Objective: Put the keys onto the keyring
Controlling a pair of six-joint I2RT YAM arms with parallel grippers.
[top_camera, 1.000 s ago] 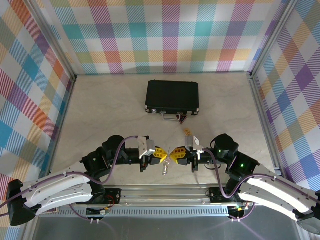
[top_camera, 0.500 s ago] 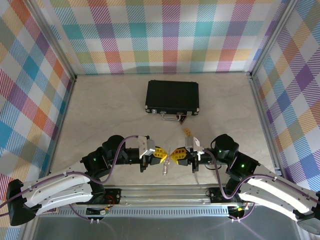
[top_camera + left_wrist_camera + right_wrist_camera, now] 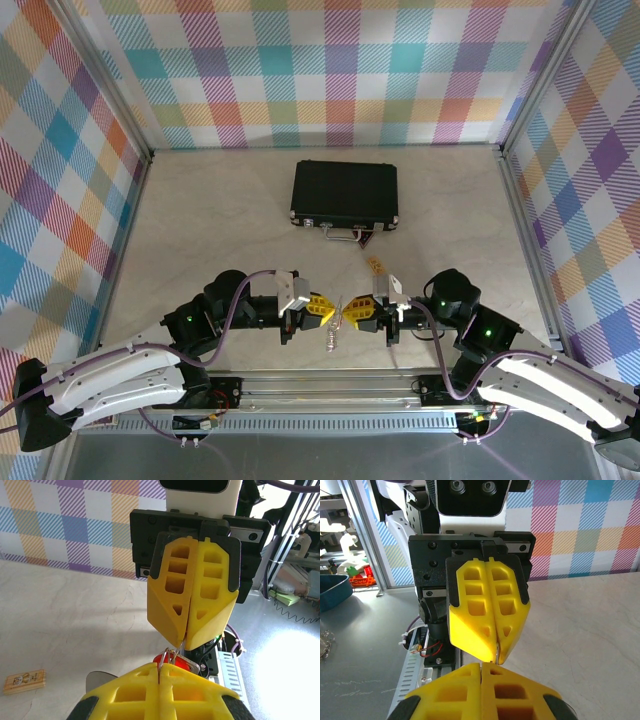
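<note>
I'm pinching the keyring (image 3: pixel 330 338) in my left tool (image 3: pixel 331 309), its length hanging downward; my right tool (image 3: pixel 347 312), fingers together, is facing it tip-to-tip.

This is a robotics lab test cell: a beige table (image 3: pixel 220 220) is boxed in by plaid walls (image 3: pixel 340 70) on aluminium posts (image 3: pixel 110 100), the left arm (image 3: pixel 120 375) and right arm (image 3: pixel 555 385) are bolted to a metal rail (image 3: pixel 330 385), and a bench strewn with cables (image 3: pixel 295 600) lies beyond.
</note>
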